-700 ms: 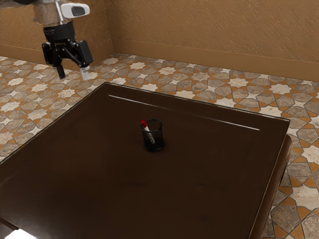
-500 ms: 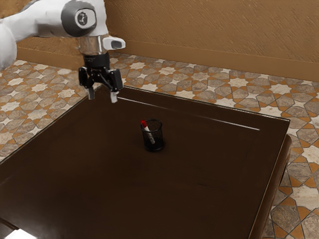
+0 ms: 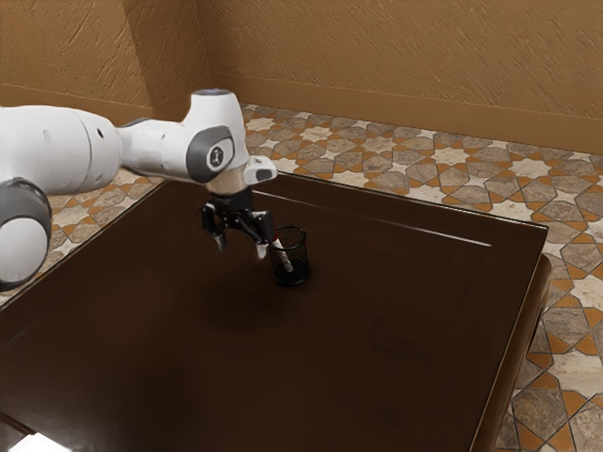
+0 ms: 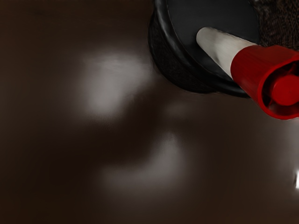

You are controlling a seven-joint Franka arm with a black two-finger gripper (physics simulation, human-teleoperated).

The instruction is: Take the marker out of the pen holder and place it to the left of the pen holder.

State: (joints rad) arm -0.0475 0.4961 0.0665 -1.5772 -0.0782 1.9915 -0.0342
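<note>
Open and empty, my gripper (image 3: pixel 241 248) is hanging beside the pen holder (image 3: pixel 301 266), which is propping the marker (image 4: pixel 256 69) toward me.

Dim, warm light, with soft, pale glare (image 4: pixel 110 88) on the dark, glossy tabletop (image 3: pixel 405 358)

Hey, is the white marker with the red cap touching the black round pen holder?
Touching. The wrist view shows the marker tilted inside the pen holder, its white end down in it and its capped end leaning out across the rim.
</note>
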